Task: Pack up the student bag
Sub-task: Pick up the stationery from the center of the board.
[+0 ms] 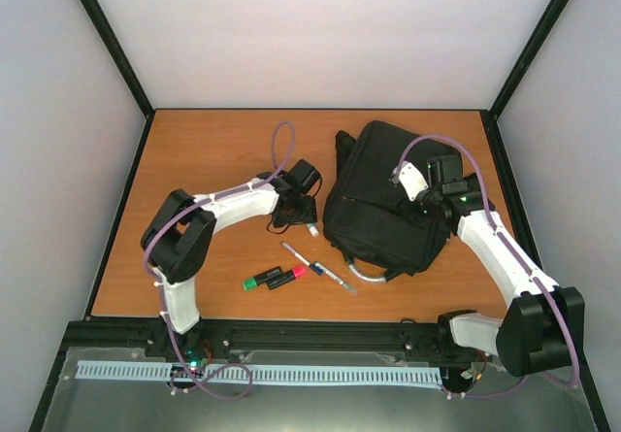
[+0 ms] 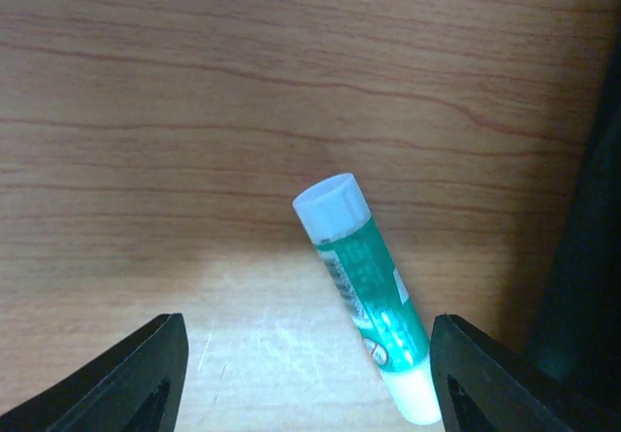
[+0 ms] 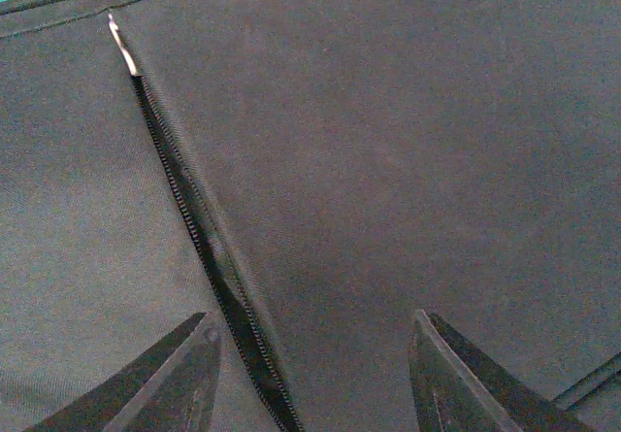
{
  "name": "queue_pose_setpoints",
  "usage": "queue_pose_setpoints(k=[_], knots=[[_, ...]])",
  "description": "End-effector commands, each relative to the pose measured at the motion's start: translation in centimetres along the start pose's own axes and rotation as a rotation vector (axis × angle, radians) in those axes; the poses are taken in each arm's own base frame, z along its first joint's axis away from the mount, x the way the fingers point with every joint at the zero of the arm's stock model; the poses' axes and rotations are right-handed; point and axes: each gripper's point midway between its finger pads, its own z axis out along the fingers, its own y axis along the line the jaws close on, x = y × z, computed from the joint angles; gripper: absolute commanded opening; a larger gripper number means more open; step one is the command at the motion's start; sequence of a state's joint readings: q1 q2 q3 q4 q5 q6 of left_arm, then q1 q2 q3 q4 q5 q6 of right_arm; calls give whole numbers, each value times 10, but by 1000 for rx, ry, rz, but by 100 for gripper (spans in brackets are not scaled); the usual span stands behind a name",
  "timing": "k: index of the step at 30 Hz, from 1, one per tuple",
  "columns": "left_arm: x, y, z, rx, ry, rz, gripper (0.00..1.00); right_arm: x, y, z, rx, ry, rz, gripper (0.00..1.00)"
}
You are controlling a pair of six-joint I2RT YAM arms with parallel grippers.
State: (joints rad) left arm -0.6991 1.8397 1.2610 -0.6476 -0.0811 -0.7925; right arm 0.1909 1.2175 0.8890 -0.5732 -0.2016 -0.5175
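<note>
I note the left jaws spread astride a green tube (image 2: 364,282) lying on the table (image 2: 194,112); right jaws spread over the student bag (image 3: 408,160), beside its zip (image 3: 189,223).

You've got one student bag (image 1: 388,209). Just left of the bag that's a green-capped marker (image 1: 260,280) plus a pink-capped marker (image 1: 291,275), so two markers, then one green tube (image 2: 369,296). The thin pen (image 1: 315,265) looks like one, maybe two end to end, can't tell.
</note>
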Motion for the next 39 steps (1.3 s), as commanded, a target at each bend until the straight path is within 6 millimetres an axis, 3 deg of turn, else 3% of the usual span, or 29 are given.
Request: queue_pose_setpoints(k=[1,6,14,26,39], knots=[[-8,-9,6,-20,1,-21,71,-5,0,0,7,-21,-6,56],[-2,-12,20,-29,50,2,59,-4,0,0,7,-18,-4,56],[14,-8,31,-71,138,82,53,-5,1,0,3,-17,-4,56],[39,34,5,-172,182,187,52,-4,2,0,-6,-16,-1,55],[47,35,5,-162,232,234,44,-4,4,0,-13,-14,2,55]])
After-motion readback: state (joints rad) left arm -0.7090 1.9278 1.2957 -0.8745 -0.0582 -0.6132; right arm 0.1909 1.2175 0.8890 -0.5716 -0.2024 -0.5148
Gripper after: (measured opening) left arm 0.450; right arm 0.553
